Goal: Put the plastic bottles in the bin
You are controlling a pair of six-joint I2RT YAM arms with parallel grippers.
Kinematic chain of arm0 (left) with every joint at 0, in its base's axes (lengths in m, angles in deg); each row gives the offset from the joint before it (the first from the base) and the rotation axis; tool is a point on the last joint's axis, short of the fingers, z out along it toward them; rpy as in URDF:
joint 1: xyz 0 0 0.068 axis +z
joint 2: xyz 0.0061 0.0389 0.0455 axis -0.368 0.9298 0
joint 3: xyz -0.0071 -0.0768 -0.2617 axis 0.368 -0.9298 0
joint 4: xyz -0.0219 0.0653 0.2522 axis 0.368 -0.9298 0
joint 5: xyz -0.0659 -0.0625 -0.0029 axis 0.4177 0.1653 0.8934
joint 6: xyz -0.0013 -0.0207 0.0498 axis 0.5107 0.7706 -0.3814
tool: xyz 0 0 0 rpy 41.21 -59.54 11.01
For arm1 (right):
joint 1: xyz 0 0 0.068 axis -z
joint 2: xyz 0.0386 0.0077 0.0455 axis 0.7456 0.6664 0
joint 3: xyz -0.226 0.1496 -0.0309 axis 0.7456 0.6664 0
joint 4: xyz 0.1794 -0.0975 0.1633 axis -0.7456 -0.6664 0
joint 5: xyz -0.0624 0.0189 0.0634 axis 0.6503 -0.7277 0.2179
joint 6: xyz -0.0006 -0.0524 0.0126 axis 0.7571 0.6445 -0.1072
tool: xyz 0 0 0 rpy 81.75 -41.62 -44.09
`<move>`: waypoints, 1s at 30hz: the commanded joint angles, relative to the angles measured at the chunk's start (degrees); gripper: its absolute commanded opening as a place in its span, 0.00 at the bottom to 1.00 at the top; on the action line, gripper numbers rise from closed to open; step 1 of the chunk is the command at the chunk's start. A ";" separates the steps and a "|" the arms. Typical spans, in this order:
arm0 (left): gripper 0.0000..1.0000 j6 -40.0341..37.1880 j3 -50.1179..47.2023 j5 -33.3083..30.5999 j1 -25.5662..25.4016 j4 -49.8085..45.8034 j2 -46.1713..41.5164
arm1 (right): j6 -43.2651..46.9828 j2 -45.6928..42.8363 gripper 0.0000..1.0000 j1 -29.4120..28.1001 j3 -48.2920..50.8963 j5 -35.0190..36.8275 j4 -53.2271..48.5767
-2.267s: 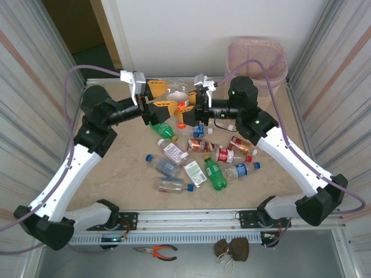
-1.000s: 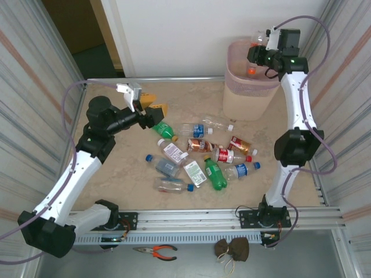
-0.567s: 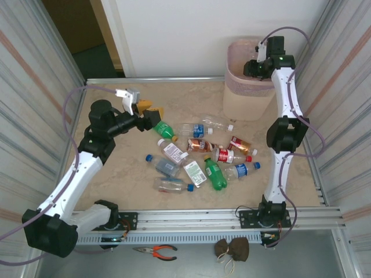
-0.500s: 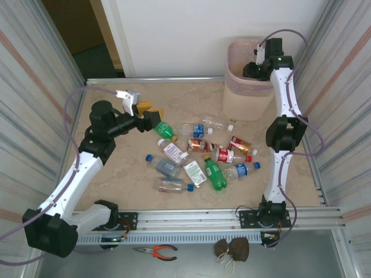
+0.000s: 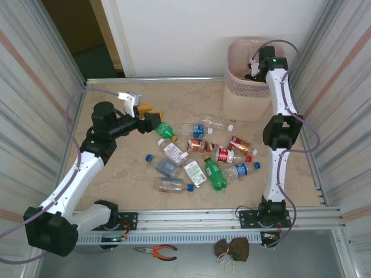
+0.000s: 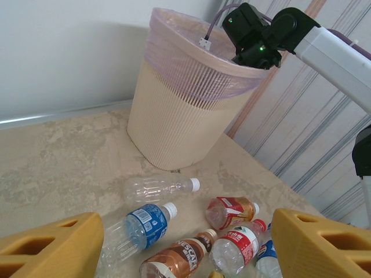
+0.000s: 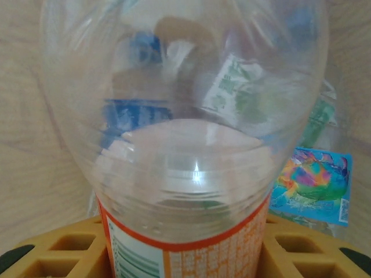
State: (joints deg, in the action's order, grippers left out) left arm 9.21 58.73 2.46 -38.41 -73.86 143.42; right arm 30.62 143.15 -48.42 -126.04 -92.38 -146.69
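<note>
A beige, marble-patterned worktop is sitting between striped, wallpaper-like side walls, with a white wall behind it. The bin is standing upright at the far right corner, just beside that wall.

The right arm is reaching over the rim and down into the bin. Its right tool is pinching a clear bottle low on the body, at the orange-edged label, with a yellow finger pressing on each side. Judging by this, the step in hand is the drop. It is going to go best if the fingers are spreading fully while the bottle is hanging well under the rim, above the bottles already lying on the bottom. The arm should then be lifting straight up, so it is not snagging the thin liner.

The left tool is hovering with its fingers spread wide and holding nothing, just beside a green bottle at the left of the scattered group. That one is looking like the sensible next pick, gripped across the body rather than at the cap.

The bin is showing a pale ribbed wall and a pinkish film liner folded over the rounded rim. It is dwarfing the bottles lying on their sides near its foot.
</note>
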 commanded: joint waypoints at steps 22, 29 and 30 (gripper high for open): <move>0.74 3.84 0.42 -4.48 0.48 -6.63 1.48 | -0.22 -8.46 0.77 -1.23 1.45 3.74 -6.41; 0.73 8.10 -1.05 -7.42 0.44 -8.79 2.16 | -0.97 -12.51 0.79 -1.59 1.39 5.62 -5.12; 0.73 9.04 -1.38 -7.73 0.47 -9.22 2.27 | -1.15 -13.20 0.79 -1.71 1.39 5.89 -4.80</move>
State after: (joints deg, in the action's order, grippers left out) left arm 15.20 58.49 -3.53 -38.41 -81.38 145.52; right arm 30.97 134.18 -49.49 -124.57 -87.99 -151.34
